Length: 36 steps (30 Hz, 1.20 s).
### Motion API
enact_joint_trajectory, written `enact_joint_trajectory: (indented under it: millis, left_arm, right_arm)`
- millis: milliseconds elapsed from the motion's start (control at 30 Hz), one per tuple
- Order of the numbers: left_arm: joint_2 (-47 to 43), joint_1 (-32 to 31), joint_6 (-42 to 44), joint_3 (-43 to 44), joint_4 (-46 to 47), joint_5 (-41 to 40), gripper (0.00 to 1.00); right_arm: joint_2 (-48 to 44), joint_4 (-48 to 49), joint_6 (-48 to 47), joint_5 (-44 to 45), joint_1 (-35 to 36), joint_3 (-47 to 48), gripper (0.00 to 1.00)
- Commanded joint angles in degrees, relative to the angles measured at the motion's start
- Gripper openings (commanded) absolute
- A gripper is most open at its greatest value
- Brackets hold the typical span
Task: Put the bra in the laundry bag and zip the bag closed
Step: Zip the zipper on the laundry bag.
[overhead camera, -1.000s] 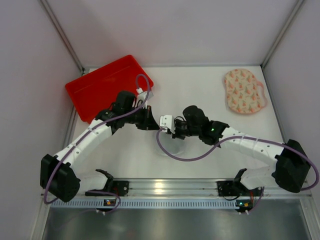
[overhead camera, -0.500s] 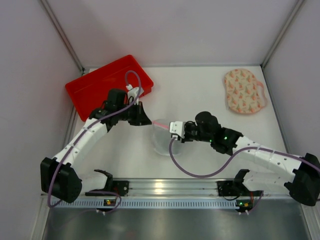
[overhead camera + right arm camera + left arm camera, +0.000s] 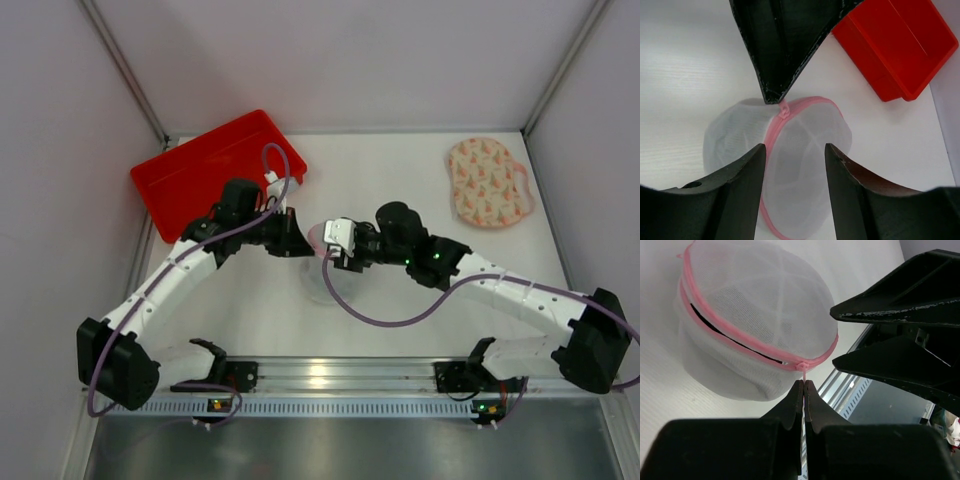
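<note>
Two claws at the bag, zip partly drawn. The bag (image 3: 755, 315) lay on the table (image 3: 400, 170) between the arms, near the middle, with the red tray (image 3: 215, 170) behind it to the left and the peach pouch (image 3: 487, 182) well apart at the far right.

The left claw (image 3: 804, 382) was clenched on the zip pull (image 3: 802, 366), its jaws pressed together on the pink tab. The right claw (image 3: 794, 147), clenched a second earlier and drawn away to the right half a second earlier, had released. Its jaws now stood apart and it had returned to hover beside the left claw, with the bag below and between its fingers (image 3: 740, 190) and nothing grasped.

The bra was not plainly visible. A dark strip (image 3: 730, 337) in the zip gap was probably its black fabric, which would place it inside the bag.

That gap ran along much of the pink edging, so the zip was judged not yet closed. The release probably marked the end of one pull. A fresh hold on the bag would be needed before the next.
</note>
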Motion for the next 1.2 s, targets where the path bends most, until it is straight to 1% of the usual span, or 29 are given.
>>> enact_joint_trajectory:
  millis: [0, 133, 233, 333, 367, 433, 467, 500, 600, 700, 800, 833, 967, 1033, 1067, 1100, 1133, 1167]
  left_arm:
    - [-2.45, -1.37, -2.89, -0.05, 2.86, -0.82, 0.00]
    - [-2.63, -1.37, -3.69, -0.41, 4.09, -1.09, 0.00]
    - [-2.63, -1.46, -4.05, -0.23, 4.27, -0.21, 0.00]
    - [-2.63, -1.46, -4.05, -0.32, 4.27, 0.50, 0.00]
    - [-2.81, -1.46, -4.05, -0.41, 4.27, 0.58, 0.00]
    - [-2.98, -1.37, -4.22, -0.49, 4.27, 0.23, 0.00]
    - [-3.07, -1.28, -4.57, -0.67, 4.27, -0.11, 0.00]
    - [-3.25, -1.11, -5.01, -0.76, 4.27, -0.03, 0.00]
    - [-3.69, -0.23, -4.23, -0.85, 4.09, -1.08, 0.00]
    - [-3.86, 1.00, -3.09, -1.98, 3.66, -4.85, 0.00]
    - [-3.34, 3.90, -2.82, -2.86, 3.21, -5.57, 0.00]
    - [-3.16, 5.47, -2.82, -3.22, 3.04, -5.57, 0.00]
    - [-2.28, 7.51, -2.03, -2.69, 3.04, -4.08, 0.00]
    - [-1.93, 7.68, -1.76, -1.47, 3.39, -0.93, 0.00]
    - [-1.84, 7.60, -2.02, -1.20, 4.26, 2.66, 0.00]
    - [-1.93, 7.60, -2.46, -0.59, 4.70, 3.65, 0.00]
    - [-2.10, 7.51, -2.81, -0.32, 5.06, 4.70, 0.00]
    - [-2.11, 7.51, -3.25, -0.06, 5.58, 6.11, 0.00]
  right_arm:
    - [1.11, 0.78, 3.88, -3.72, 0.74, 3.70, 0.51]
    - [2.07, 0.00, 4.16, -4.95, 2.06, 3.79, 0.49]
    - [3.39, -0.01, 3.37, -3.82, 2.85, 3.53, 0.42]
    - [4.80, 1.13, 1.87, -0.84, 3.03, 2.91, 0.31]
    - [5.06, 1.74, 1.61, -0.39, 3.12, 2.82, 0.22]
    - [5.24, 1.66, 0.64, 0.93, 3.03, 2.91, 0.13]
    - [5.24, 1.49, 0.47, 1.20, 3.03, 2.91, 0.04]
    - [4.98, 1.31, 0.12, 1.55, 3.03, 2.82, 0.00]
    - [3.14, 0.52, -0.50, 2.60, 2.94, 2.21, 0.00]
    - [-0.54, -0.10, -1.64, 3.40, 2.51, 0.37, 0.00]
    - [-2.92, -0.71, -3.92, 3.66, 1.98, -2.53, 0.00]
    - [-4.50, -1.06, -4.71, 3.84, 1.72, -3.32, 0.00]
    - [-7.85, -0.98, -8.40, 3.75, 0.75, -7.81, 0.00]
    - [-8.38, -0.72, -8.94, 3.84, -0.48, -8.42, 0.00]
    - [-8.21, -0.80, -9.20, 3.84, -0.75, -8.17, 0.07]
    - [-7.51, -0.80, -9.29, 3.75, -1.10, -7.90, 0.15]
    - [-6.98, -0.89, -9.21, 3.58, -1.80, -6.51, 0.25]
    - [-6.71, -1.15, -8.68, 3.31, -1.89, -5.62, 0.47]
